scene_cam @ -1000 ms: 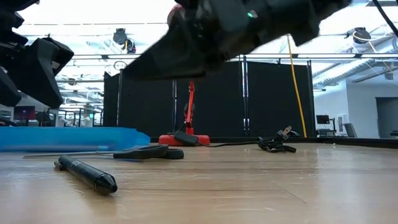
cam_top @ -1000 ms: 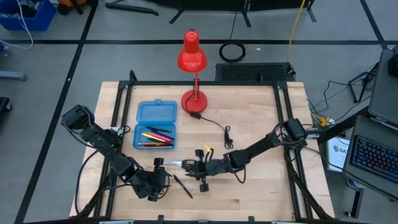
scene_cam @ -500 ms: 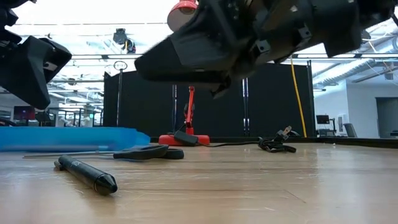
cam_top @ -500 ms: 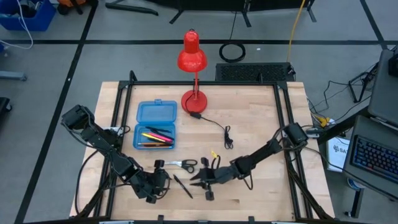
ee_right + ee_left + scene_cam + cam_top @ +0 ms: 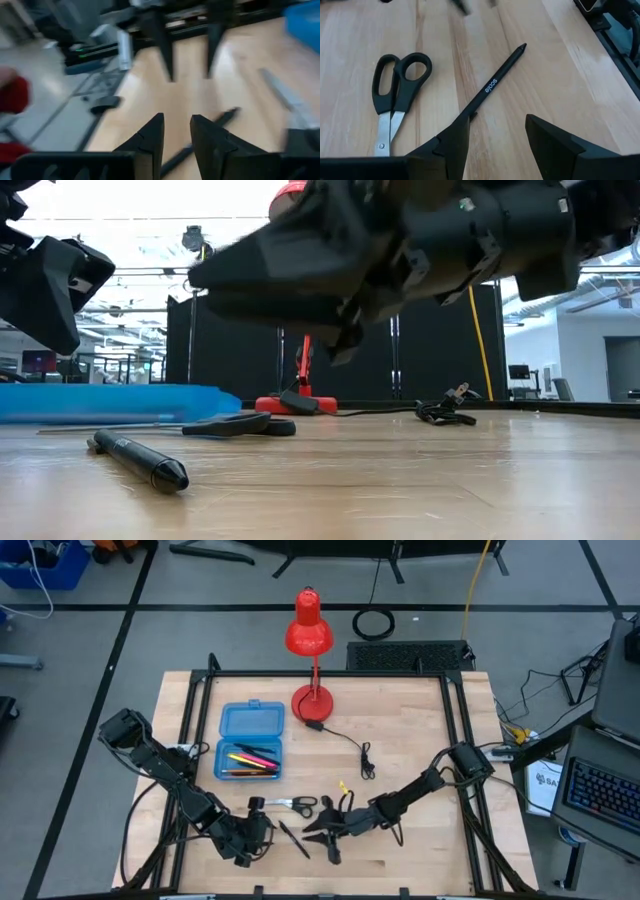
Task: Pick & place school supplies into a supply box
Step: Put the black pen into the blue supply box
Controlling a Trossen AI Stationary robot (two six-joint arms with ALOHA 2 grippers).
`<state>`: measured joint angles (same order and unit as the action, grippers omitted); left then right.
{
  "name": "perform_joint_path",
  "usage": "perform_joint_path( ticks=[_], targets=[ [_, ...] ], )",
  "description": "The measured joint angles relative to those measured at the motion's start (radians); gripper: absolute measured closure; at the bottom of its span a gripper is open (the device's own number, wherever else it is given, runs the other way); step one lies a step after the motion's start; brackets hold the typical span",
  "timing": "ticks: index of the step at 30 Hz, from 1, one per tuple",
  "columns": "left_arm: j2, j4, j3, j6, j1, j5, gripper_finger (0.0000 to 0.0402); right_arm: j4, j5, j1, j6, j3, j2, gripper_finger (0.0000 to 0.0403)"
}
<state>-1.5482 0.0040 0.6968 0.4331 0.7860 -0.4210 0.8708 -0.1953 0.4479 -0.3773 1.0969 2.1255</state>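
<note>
1. The supply box (image 5: 250,743) lies open on the left half of the wooden table (image 5: 410,730), its lid swung toward the far edge, with pink, yellow and orange pencils (image 5: 250,760) inside the tray.
2. The scissors (image 5: 292,804) lie flat on the table near the front edge, just in front of the box, black handles toward the right arm and blades pointing at the left arm.
3. In the left wrist view the scissors (image 5: 392,97) are closed, and a black pen (image 5: 492,85) with white lettering lies just beside them, not touching.
4. From above, that black pen (image 5: 293,837) lies at a slant between the 2 grippers, in front of the scissors.
5. The left gripper (image 5: 262,827) sits low at the front left, next to the blade end of the scissors; its fingers (image 5: 547,145) stand wide apart with nothing between them, and the pen's near end lies by them.
6. The right gripper (image 5: 318,834) hovers over the table just right of the pen; its fingers (image 5: 150,137) are parted by a narrow gap and hold nothing.
7. A red desk lamp (image 5: 310,635) stands at the far edge, its black cord (image 5: 355,752) trailing across the middle of the table.
8. In the low view the right gripper (image 5: 215,290) hangs above the table, clear of the pen (image 5: 140,460) and the scissors (image 5: 235,424) lying below.
</note>
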Motion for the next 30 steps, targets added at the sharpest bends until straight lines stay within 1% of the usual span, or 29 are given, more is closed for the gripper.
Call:
perform_joint_path(
  ticks=[2, 4, 9, 14, 19, 23, 30],
  targets=[
    [0.000, 0.000, 0.000, -0.013, -0.001, -0.002, 0.0201, -0.029, -0.042, 0.005, 0.004, 0.006, 0.000, 0.0317],
    [0.000, 0.000, 0.000, -0.022, -0.001, -0.014, 0.0202, -0.088, -0.047, 0.006, -0.004, 0.027, 0.000, 0.0311],
    [0.000, 0.000, 0.000, -0.037, -0.001, -0.036, 0.0201, -0.250, -0.095, 0.022, -0.023, 0.089, 0.001, 0.0282],
    [0.000, 0.000, 0.000, -0.057, -0.003, -0.043, 0.0201, -0.288, -0.145, 0.050, 0.003, 0.159, 0.042, 0.0245],
    [0.000, -0.002, 0.000, -0.058, -0.020, -0.050, 0.0201, -0.328, -0.143, 0.050, -0.010, 0.227, 0.115, 0.0216],
    [0.000, -0.006, 0.000, -0.059, -0.032, -0.050, 0.0201, -0.313, -0.113, 0.038, -0.026, 0.237, 0.133, 0.0212],
    [0.000, -0.006, 0.000, -0.065, -0.035, -0.053, 0.0201, -0.337, -0.114, 0.036, -0.028, 0.238, 0.132, 0.0223]
  ],
)
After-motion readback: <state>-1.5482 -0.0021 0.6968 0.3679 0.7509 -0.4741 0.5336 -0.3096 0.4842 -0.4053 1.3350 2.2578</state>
